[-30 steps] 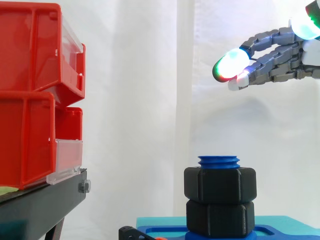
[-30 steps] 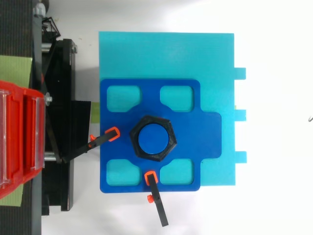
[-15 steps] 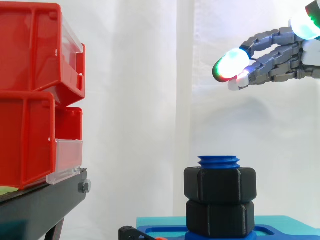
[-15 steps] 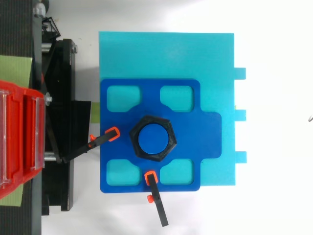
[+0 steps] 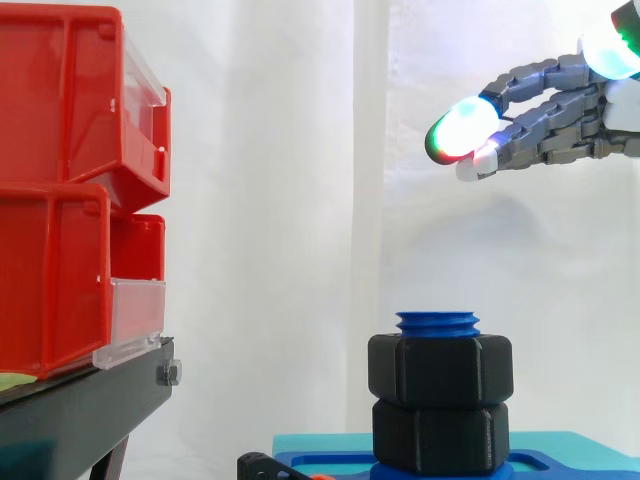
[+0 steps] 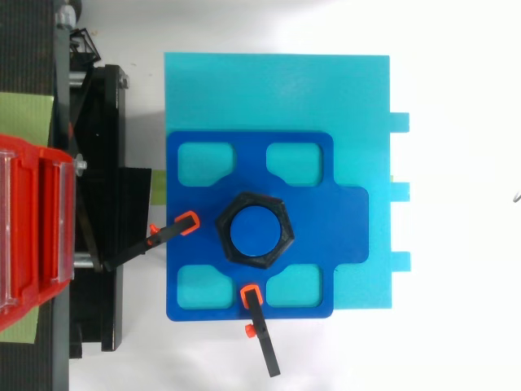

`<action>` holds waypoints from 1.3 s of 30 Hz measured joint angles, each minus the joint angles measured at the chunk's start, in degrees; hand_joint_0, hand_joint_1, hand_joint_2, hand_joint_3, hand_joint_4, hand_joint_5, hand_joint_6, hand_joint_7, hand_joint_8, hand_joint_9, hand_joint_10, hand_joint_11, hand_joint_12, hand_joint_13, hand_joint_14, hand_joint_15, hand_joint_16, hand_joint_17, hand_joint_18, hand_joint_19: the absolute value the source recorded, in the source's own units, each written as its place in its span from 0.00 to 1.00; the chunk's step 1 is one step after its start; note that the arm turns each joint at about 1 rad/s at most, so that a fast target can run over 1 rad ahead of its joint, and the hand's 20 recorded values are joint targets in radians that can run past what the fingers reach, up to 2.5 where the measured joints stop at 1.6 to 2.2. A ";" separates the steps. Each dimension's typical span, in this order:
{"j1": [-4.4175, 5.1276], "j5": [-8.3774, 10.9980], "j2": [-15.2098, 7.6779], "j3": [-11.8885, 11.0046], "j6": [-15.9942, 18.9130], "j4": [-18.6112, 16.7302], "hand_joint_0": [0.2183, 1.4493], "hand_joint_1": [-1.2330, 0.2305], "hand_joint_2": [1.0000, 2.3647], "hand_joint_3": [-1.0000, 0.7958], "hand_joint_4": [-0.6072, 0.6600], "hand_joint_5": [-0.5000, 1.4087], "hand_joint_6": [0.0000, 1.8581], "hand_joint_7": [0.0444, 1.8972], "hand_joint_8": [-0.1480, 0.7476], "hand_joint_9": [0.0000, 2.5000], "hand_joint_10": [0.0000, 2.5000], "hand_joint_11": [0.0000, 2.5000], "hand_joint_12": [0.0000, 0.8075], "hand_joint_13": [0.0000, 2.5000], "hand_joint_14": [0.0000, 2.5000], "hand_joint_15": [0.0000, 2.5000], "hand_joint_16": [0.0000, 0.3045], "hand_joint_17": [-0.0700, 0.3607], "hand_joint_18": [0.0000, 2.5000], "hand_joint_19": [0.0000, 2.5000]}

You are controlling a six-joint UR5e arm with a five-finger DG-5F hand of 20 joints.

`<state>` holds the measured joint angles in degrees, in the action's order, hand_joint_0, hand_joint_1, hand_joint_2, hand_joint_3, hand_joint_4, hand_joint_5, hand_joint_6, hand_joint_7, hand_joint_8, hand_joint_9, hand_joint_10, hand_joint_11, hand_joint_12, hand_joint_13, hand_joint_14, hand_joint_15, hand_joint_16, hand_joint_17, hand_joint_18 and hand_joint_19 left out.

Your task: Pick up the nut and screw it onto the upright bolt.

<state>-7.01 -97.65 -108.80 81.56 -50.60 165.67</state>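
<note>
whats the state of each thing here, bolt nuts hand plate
bolt: upright, threaded tip bare at the top
upper nut: on the bolt, resting on the lower nut
lower nut: on the bolt, down at the blue plate
hand: open, fingers relaxed, holding nothing, above and right of the bolt
blue plate: flat on the cyan base

Stacked red bins (image 5: 60, 130) on black stand (image 5: 80, 415), white curtain (image 5: 280, 200), cyan board (image 6: 277, 90)

Matt black plastic upper nut (image 5: 440, 368) and lower nut (image 5: 440, 436) on a ridged, matt blue plastic bolt (image 5: 437, 322). Glossy red plastic bins (image 5: 60, 120) with clear plastic fronts. Soft white cloth curtain (image 5: 280, 200). Smooth matt cyan board (image 6: 277, 90). The hand (image 5: 570, 112) has dull grey links and translucent fingertips (image 5: 462, 128).
</note>
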 measured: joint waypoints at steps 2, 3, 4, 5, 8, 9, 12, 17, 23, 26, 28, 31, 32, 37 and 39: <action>0.02 0.00 0.01 0.00 -0.01 0.00 0.22 0.56 0.00 0.28 0.57 0.13 0.27 0.37 0.37 0.00 0.00 0.00 0.42 0.00 0.00 0.00 0.16 0.42 0.00 0.00; 0.01 0.00 0.01 0.00 -0.01 0.00 0.22 0.56 0.00 0.28 0.57 0.13 0.27 0.36 0.37 0.00 0.00 0.00 0.42 0.00 0.00 0.00 0.16 0.42 0.00 0.00; 0.01 0.00 0.00 0.00 -0.01 0.00 0.22 0.57 0.00 0.28 0.57 0.13 0.27 0.37 0.36 0.00 0.00 0.00 0.41 0.00 0.00 0.00 0.16 0.42 0.00 0.00; 0.00 0.00 0.00 0.00 -0.01 0.00 0.22 0.57 0.00 0.28 0.57 0.13 0.27 0.38 0.36 0.00 0.00 0.00 0.41 0.00 0.00 0.00 0.16 0.42 0.00 0.00; -0.01 0.00 0.00 0.00 0.00 0.00 0.22 0.57 0.00 0.28 0.57 0.13 0.27 0.37 0.36 0.00 0.00 0.00 0.41 0.00 0.00 0.00 0.16 0.42 0.00 0.00; -0.01 0.00 0.00 0.00 0.00 0.00 0.22 0.57 0.00 0.28 0.57 0.13 0.27 0.36 0.36 0.00 0.00 0.00 0.41 0.00 0.00 0.00 0.16 0.41 0.00 0.00; 0.00 0.00 0.00 0.00 -0.01 0.00 0.22 0.57 0.00 0.28 0.57 0.13 0.27 0.38 0.35 0.00 0.00 0.00 0.40 0.00 0.00 0.00 0.16 0.41 0.00 0.00; 0.01 0.00 0.00 0.00 -0.01 0.00 0.22 0.56 0.00 0.28 0.59 0.13 0.27 0.39 0.36 0.00 0.00 0.00 0.40 0.00 0.00 0.00 0.15 0.41 0.00 0.00; -0.01 0.00 0.00 0.00 0.00 0.00 0.23 0.55 0.00 0.28 0.59 0.13 0.27 0.39 0.36 0.00 0.00 0.00 0.40 0.00 0.00 0.00 0.15 0.40 0.00 0.00; 0.00 0.00 0.00 0.00 0.00 0.00 0.23 0.56 0.00 0.28 0.59 0.13 0.27 0.36 0.36 0.00 0.00 0.00 0.41 0.00 0.00 0.00 0.15 0.41 0.00 0.00; -0.01 0.00 0.00 0.00 -0.01 0.00 0.23 0.56 0.00 0.28 0.60 0.13 0.27 0.38 0.36 0.00 0.00 0.00 0.41 0.00 0.00 0.00 0.15 0.40 0.00 0.00; -0.02 0.00 0.00 0.00 -0.02 0.00 0.23 0.56 0.00 0.28 0.59 0.13 0.27 0.36 0.36 0.00 0.00 0.00 0.41 0.00 0.00 0.00 0.15 0.40 0.00 0.00; -0.02 0.00 0.00 0.00 -0.02 0.00 0.23 0.56 0.00 0.28 0.59 0.13 0.27 0.36 0.36 0.00 0.00 0.00 0.41 0.00 0.00 0.00 0.15 0.41 0.00 0.00; -0.02 0.00 0.01 -0.01 -0.01 0.00 0.23 0.56 0.00 0.28 0.59 0.13 0.27 0.36 0.36 0.00 0.00 0.00 0.41 0.00 0.00 0.00 0.15 0.40 0.00 0.00; 0.00 0.00 0.00 -0.01 -0.01 0.00 0.23 0.56 0.00 0.28 0.59 0.13 0.27 0.36 0.37 0.00 0.00 0.00 0.41 0.00 0.00 0.00 0.15 0.40 0.00 0.00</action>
<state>-7.00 -97.65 -108.80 81.56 -50.61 165.67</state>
